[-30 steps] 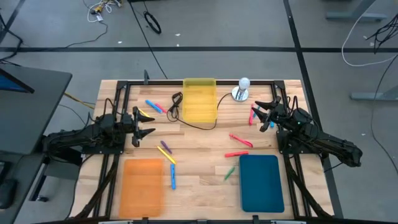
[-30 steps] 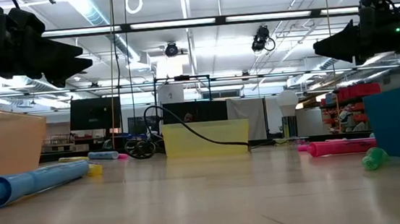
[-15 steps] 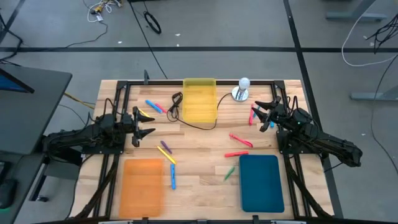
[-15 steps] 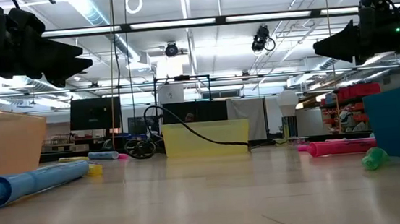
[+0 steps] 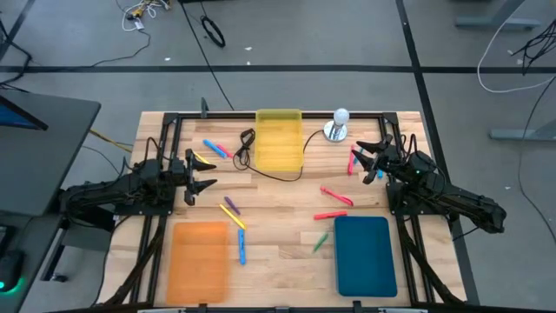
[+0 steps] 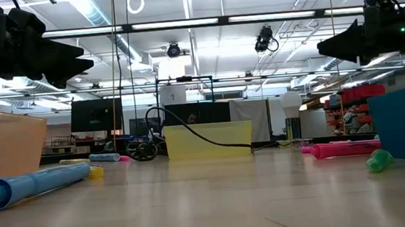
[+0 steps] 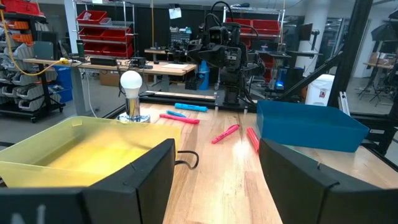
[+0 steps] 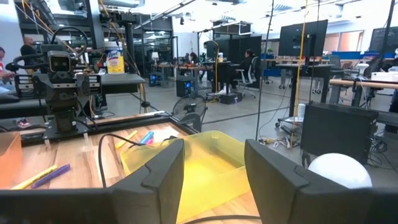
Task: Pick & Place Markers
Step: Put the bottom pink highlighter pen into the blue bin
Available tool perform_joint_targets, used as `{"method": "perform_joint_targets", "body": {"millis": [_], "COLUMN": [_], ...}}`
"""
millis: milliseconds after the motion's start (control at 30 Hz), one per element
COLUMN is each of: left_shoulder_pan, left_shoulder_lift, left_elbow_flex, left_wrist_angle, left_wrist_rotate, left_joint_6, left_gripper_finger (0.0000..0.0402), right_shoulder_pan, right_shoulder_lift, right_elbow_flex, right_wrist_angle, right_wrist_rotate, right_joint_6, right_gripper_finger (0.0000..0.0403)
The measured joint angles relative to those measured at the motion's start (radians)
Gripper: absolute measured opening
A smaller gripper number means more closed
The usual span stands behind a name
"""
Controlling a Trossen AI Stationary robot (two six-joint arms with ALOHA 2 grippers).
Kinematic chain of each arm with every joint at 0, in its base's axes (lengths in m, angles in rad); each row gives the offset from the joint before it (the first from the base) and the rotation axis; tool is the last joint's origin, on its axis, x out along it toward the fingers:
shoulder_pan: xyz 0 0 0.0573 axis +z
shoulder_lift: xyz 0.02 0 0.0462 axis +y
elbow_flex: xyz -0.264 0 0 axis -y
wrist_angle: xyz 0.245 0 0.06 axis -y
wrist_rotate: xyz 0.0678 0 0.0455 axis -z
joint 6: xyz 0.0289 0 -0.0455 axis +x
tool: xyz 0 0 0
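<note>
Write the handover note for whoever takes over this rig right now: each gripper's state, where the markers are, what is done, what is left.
Left gripper: open, empty, raised over the table's left side.
Right gripper: open, empty, raised at the right, over markers by the frame.
Markers: all loose on the table. Blue and pink left of the yellow tray; purple and yellow and blue near the orange tray; pinks and green near the teal tray.
Done: nothing; the trays show no markers.
Left: all picking and placing.
</note>
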Motion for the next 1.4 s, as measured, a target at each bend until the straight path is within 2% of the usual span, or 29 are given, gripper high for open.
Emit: {"method": "perform_joint_targets", "body": {"millis": [367, 600, 833, 1167, 1400], "left_shoulder_pan": [0.0, 0.0, 0.0, 0.0, 0.0], "left_shoulder_lift": [0.0, 0.0, 0.0, 0.0, 0.0], "left_elbow_flex": [0.0, 0.0, 0.0, 0.0, 0.0], "left_wrist_angle": [0.0, 0.0, 0.0, 0.0, 0.0], "left_wrist_rotate": [0.0, 0.0, 0.0, 0.0, 0.0], "left_joint_6": [0.0, 0.0, 0.0, 0.0, 0.0], "left_gripper_finger": [0.0238, 0.0238, 0.0238, 0.0238, 0.0238], "right_shoulder_pan": [0.001, 0.001, 0.001, 0.001, 0.001], "right_shoulder_lift": [0.0, 0.063, 0.192, 0.367, 0.478], "right_elbow_flex": [0.007, 0.122, 0.289, 0.576, 0.79], "right_wrist_angle": [0.022, 0.0, -0.064, -0.277, -0.486], "right_wrist_rotate": [0.003, 0.114, 0.159, 0.159, 0.158], "right_joint_6": [0.043, 0.054, 0.055, 0.064, 0.102], "right_gripper_finger": [0.0169, 0.0169, 0.0169, 0.0169, 0.0169]}}
